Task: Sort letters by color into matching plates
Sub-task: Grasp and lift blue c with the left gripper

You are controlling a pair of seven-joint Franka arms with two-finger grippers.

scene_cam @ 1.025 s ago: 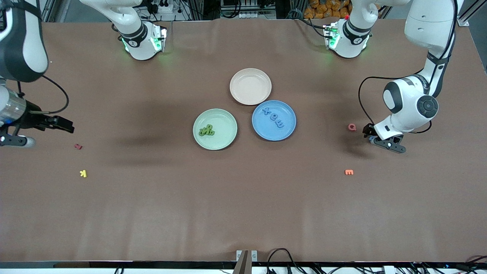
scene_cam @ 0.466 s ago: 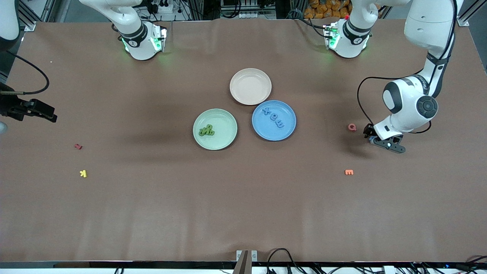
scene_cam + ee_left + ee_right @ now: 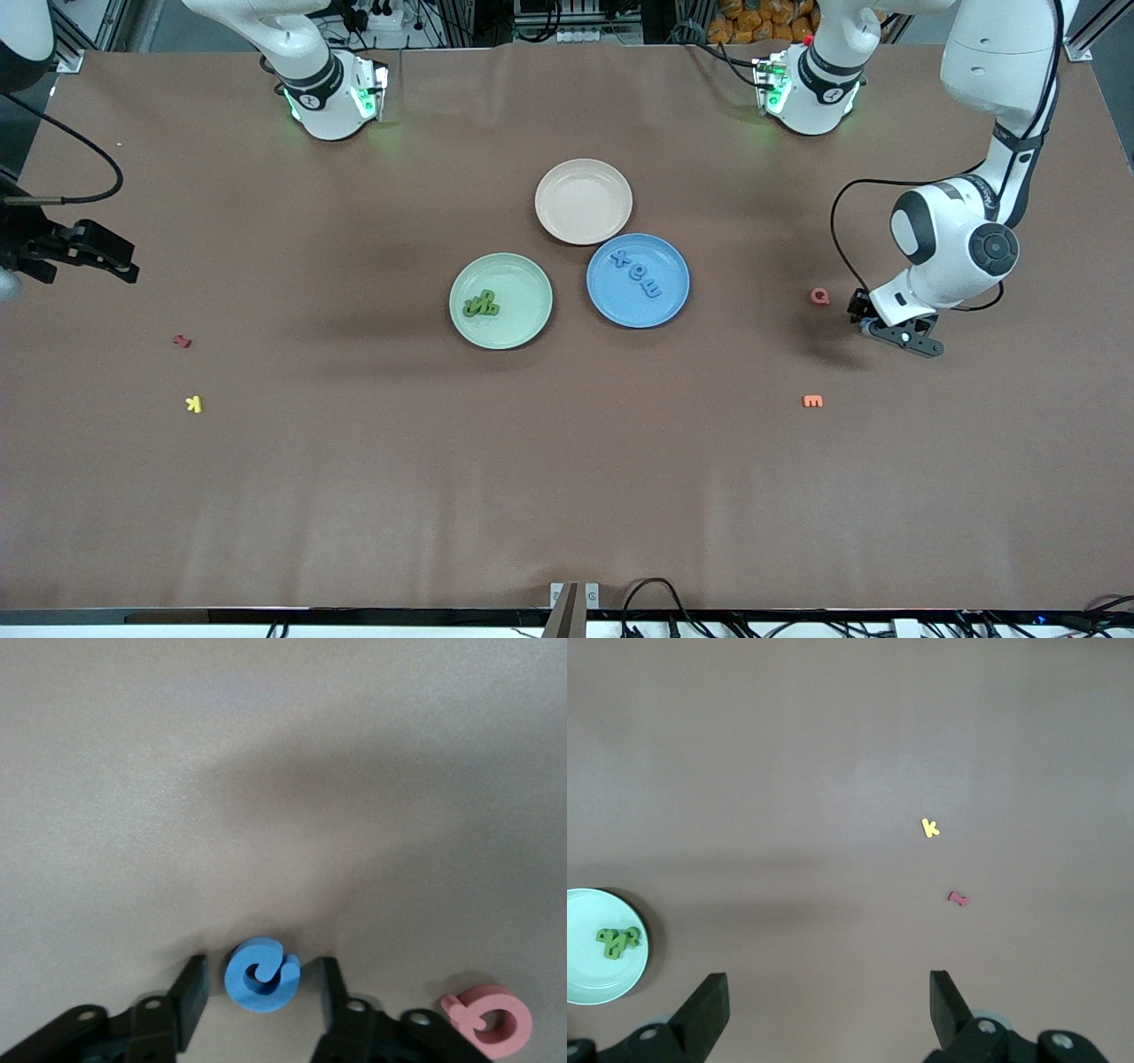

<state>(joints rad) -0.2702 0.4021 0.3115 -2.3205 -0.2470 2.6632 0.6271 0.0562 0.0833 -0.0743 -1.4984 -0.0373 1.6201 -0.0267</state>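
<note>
Both pincer fingers [image 3: 193, 988] flanking blue letter [image 3: 261, 974]

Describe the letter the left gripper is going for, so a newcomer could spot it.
Start at the left arm's end of the table, where the left gripper sits low. The blue letter lies between its open fingers, curled like a spiral. The pink letter beside it has a similar shape, but closed into a ring.

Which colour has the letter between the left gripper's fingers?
Blue letter; the left wrist view shows it best.
</note>
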